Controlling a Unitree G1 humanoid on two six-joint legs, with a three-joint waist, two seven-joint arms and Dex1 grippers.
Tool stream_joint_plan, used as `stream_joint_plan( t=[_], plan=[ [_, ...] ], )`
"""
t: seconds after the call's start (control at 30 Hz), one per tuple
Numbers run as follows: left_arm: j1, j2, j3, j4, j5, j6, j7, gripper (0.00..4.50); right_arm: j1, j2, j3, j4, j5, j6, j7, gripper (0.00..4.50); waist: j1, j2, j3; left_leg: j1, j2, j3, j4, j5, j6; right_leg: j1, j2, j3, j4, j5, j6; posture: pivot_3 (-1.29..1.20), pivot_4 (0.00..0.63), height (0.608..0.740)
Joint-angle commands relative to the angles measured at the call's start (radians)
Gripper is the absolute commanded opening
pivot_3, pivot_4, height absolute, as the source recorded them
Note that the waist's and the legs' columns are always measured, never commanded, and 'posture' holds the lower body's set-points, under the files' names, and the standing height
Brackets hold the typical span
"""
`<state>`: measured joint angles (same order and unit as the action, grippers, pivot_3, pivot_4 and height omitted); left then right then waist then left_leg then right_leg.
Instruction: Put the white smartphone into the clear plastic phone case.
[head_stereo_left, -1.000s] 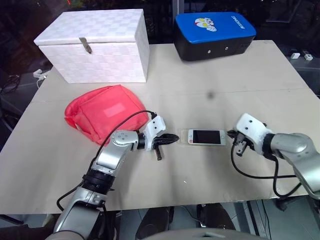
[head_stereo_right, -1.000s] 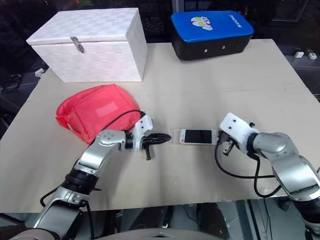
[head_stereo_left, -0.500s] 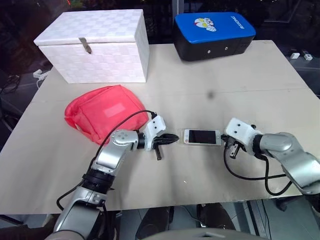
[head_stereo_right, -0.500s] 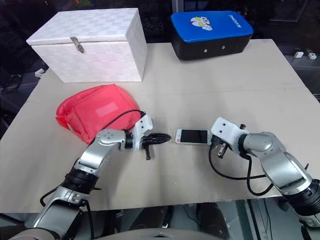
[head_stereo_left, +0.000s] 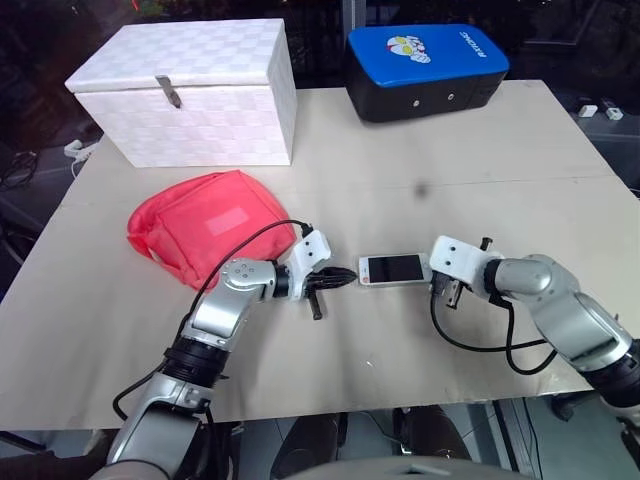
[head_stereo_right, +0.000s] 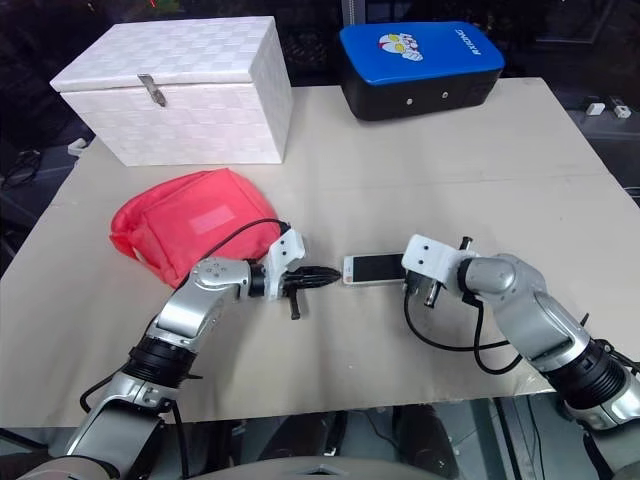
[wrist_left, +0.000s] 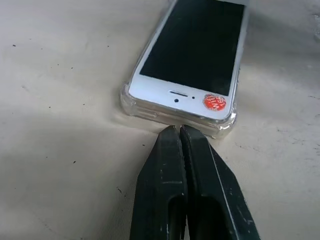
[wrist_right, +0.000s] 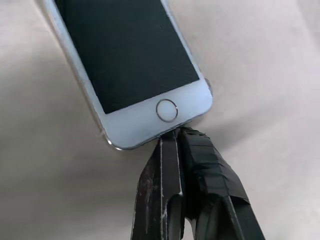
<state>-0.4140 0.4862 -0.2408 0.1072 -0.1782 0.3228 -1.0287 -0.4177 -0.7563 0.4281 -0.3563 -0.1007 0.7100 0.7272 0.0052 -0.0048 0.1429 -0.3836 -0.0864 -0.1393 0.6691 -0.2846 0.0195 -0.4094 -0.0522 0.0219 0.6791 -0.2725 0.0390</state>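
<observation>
The white smartphone (head_stereo_left: 394, 268) lies flat, screen up, on the beige table between my two grippers. In the left wrist view its earpiece end (wrist_left: 175, 95), with a red sticker, sits inside the rim of the clear plastic phone case (wrist_left: 226, 126). My left gripper (head_stereo_left: 350, 277) is shut, its tips (wrist_left: 179, 130) touching that end of the case. My right gripper (head_stereo_left: 436, 283) is shut too, its tips (wrist_right: 175, 132) pressed against the phone's home-button end (wrist_right: 166, 110). How far this end sits in the case cannot be told.
A red pouch (head_stereo_left: 205, 232) lies just behind my left arm. A white woven box (head_stereo_left: 190, 95) stands at the back left and a blue-topped black box (head_stereo_left: 428, 68) at the back middle. The table's front edge (head_stereo_left: 400, 395) runs close below both arms.
My right gripper has moved left with the phone's end against its tips, and the phone has slid left toward my left gripper. The left gripper has held still.
</observation>
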Motion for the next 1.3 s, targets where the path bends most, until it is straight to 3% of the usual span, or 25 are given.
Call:
stream_joint_plan(
  t=[0.03, 0.17, 0.4, 0.83, 1.13, 1.3],
  plan=[
    [0.019, -0.004, -0.023, -0.014, 0.011, 0.017, 0.001, 0.09, -0.016, 0.025, -0.012, -0.018, -0.005, -0.063, 0.008, 0.00, -0.001, 0.000, 0.000, 0.000, 0.000, 0.000, 0.000, 0.000, 0.000, 0.000, 0.000, 0.000, 0.000, 0.000, 0.000, 0.00, 0.150, 0.740],
    [0.025, -0.001, -0.017, -0.021, 0.009, 0.021, 0.003, 0.09, 0.011, 0.005, -0.090, -0.030, 0.021, -0.043, 0.025, 0.00, -0.005, 0.000, 0.000, 0.000, 0.000, 0.000, 0.000, 0.000, 0.000, 0.000, 0.000, 0.000, 0.000, 0.000, 0.000, 0.00, 0.150, 0.740],
    [0.026, -0.002, 0.000, -0.026, -0.004, 0.043, 0.011, 0.09, 0.072, -0.004, -0.318, -0.106, 0.253, 0.018, 0.142, 0.00, -0.003, 0.000, 0.000, 0.000, 0.000, 0.000, 0.000, 0.000, 0.000, 0.000, 0.000, 0.000, 0.000, 0.000, 0.000, 0.00, 0.150, 0.740],
    [-0.008, -0.019, 0.001, 0.014, 0.014, 0.044, 0.024, 0.09, -0.063, 0.019, -0.099, 0.133, 0.059, -0.116, 0.094, 0.00, -0.001, 0.000, 0.000, 0.000, 0.000, 0.000, 0.000, 0.000, 0.000, 0.001, 0.000, -0.001, 0.000, 0.000, 0.000, 0.00, 0.150, 0.740],
    [-0.063, -0.011, 0.011, 0.105, 0.030, 0.002, 0.021, 0.09, -0.093, 0.079, -0.098, 0.121, 0.070, -0.124, 0.116, 0.00, -0.001, 0.000, 0.000, 0.002, 0.000, 0.000, 0.001, 0.000, 0.000, 0.001, 0.000, -0.001, 0.002, 0.000, 0.000, 0.00, 0.150, 0.740],
    [-0.102, 0.009, 0.030, 0.162, 0.019, -0.022, -0.007, 0.09, -0.086, 0.020, -0.180, 0.132, 0.072, -0.146, 0.116, 0.00, -0.003, 0.000, 0.000, 0.002, 0.000, -0.001, 0.001, 0.000, -0.001, 0.002, 0.000, -0.001, 0.002, 0.000, 0.000, 0.00, 0.150, 0.740]
  ],
)
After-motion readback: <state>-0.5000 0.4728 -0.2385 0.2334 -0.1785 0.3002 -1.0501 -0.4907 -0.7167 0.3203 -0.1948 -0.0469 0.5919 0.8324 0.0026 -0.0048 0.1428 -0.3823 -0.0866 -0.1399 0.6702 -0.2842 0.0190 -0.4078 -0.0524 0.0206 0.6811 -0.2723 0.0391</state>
